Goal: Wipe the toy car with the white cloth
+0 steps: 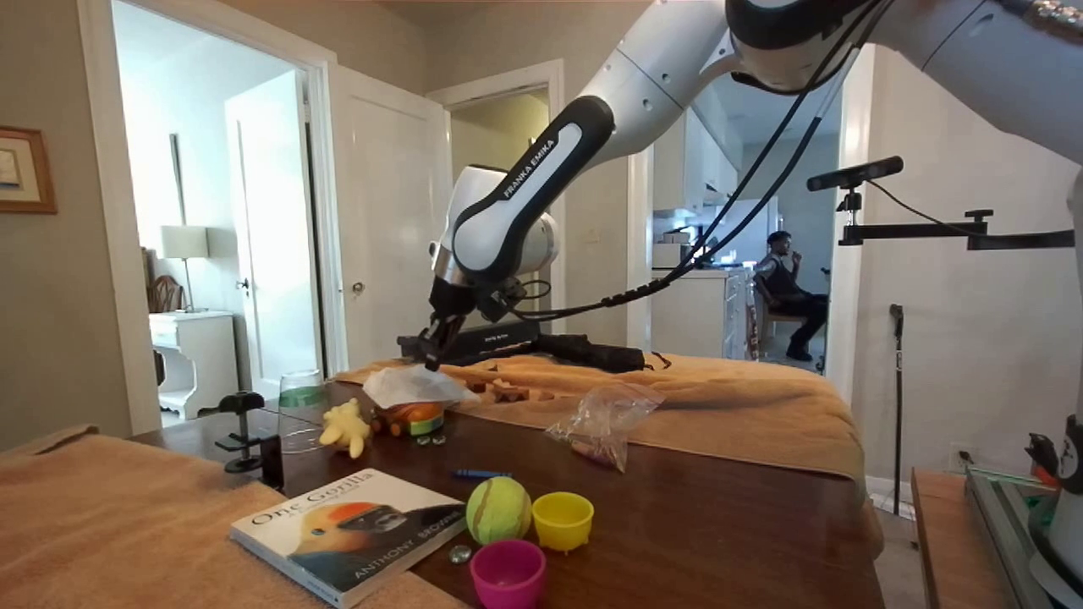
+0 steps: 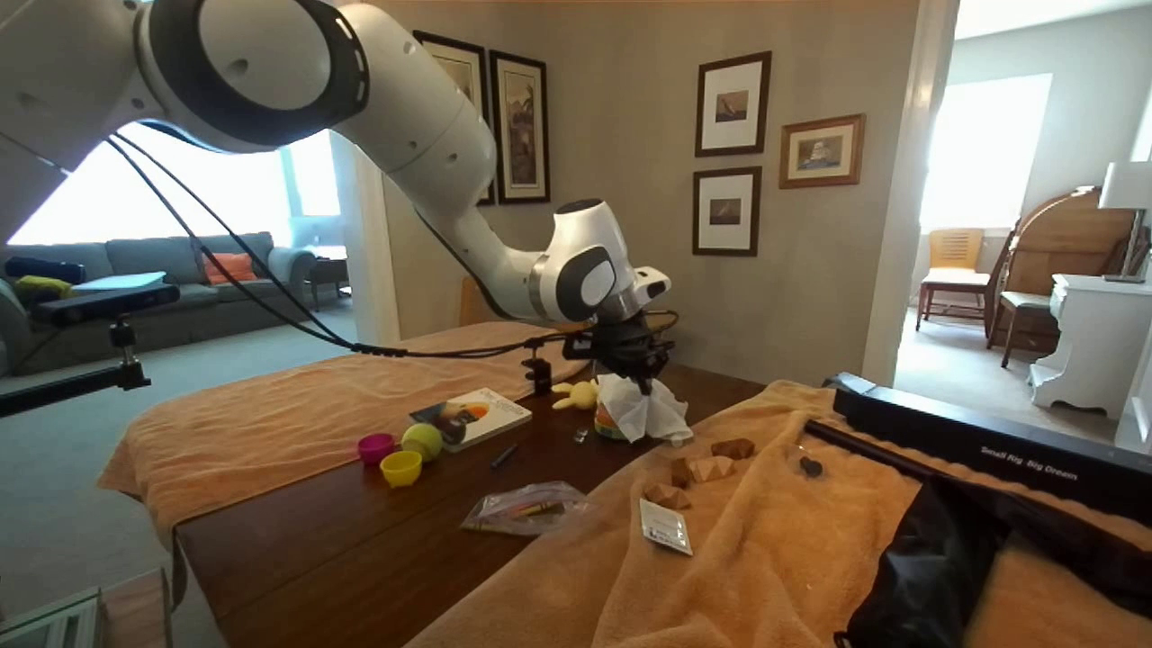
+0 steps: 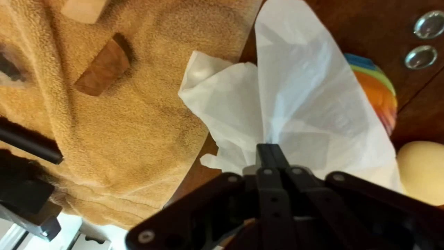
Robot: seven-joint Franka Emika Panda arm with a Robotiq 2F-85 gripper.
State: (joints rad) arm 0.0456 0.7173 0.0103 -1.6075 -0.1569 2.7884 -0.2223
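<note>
The white cloth (image 1: 415, 387) is thin and creased, and it drapes over the toy car in both exterior views. The toy car (image 1: 421, 418) is rounded, orange, yellow and green, on the dark table. Most of it is hidden under the cloth; only an edge of the toy car (image 3: 378, 93) shows at the right of the cloth (image 3: 319, 114) in the wrist view. My gripper (image 3: 267, 151) is shut on the cloth, with folds running to its fingertips. In both exterior views the gripper (image 2: 645, 387) points down at the top of the cloth (image 2: 641, 412), above and beside the car.
A yellow soft toy (image 1: 345, 428) and a clear glass (image 1: 301, 414) stand close to the car. Glass beads (image 3: 420, 57) lie near it. Wooden blocks (image 2: 711, 468) lie on the orange towel (image 2: 774, 540). A book (image 1: 351, 533), ball (image 1: 499, 510) and plastic bag (image 1: 605, 423) lie further off.
</note>
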